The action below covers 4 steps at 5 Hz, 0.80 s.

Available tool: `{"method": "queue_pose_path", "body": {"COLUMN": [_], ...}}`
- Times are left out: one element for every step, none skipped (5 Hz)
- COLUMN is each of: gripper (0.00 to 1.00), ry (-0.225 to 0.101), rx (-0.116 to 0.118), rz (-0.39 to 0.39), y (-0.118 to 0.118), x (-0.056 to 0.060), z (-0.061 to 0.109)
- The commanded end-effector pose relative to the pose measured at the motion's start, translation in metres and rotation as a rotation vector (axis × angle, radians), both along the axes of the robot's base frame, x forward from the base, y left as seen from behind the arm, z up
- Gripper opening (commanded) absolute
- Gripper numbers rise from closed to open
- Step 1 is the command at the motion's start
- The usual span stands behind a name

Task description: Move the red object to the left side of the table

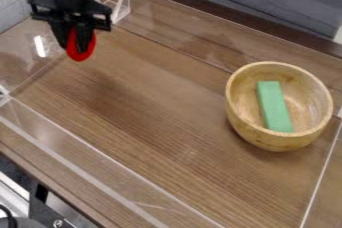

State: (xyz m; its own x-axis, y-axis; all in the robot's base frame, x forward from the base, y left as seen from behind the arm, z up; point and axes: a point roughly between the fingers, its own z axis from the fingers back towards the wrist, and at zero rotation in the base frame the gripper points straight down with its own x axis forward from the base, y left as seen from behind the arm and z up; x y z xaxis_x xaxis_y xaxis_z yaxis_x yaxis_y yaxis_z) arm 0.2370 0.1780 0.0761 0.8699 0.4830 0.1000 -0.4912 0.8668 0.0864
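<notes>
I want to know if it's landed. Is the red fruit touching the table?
Cannot tell. In the camera view the end effector grips the red fruit low over the table, but no gap or contact shows plainly.

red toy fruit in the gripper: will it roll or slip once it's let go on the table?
Likely to roll a bit: the red object looks small and rounded, and the table is smooth. Probably light and rigid, since the gripper holds it between narrow fingers without visible squashing. Its glossy-looking skin suggests it could slip.

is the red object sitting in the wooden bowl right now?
No, the red object is held between the fingers of the gripper over the table's left side; the wooden bowl holds only a green block.
</notes>
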Motion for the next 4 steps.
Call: {"method": "queue_pose_path", "body": {"gripper": [0.00, 0.00, 0.00, 1.00], "ry": [-0.050, -0.052, -0.049, -0.047], "rx": [0.026, 0.019, 0.012, -0.002], "rz": [0.015, 0.022, 0.026, -0.002], "y": [0.028, 0.035, 0.037, 0.035], "x": [0.012, 0.027, 0.038, 0.052], "z": [-0.004, -0.013, -0.016, -0.020]}}
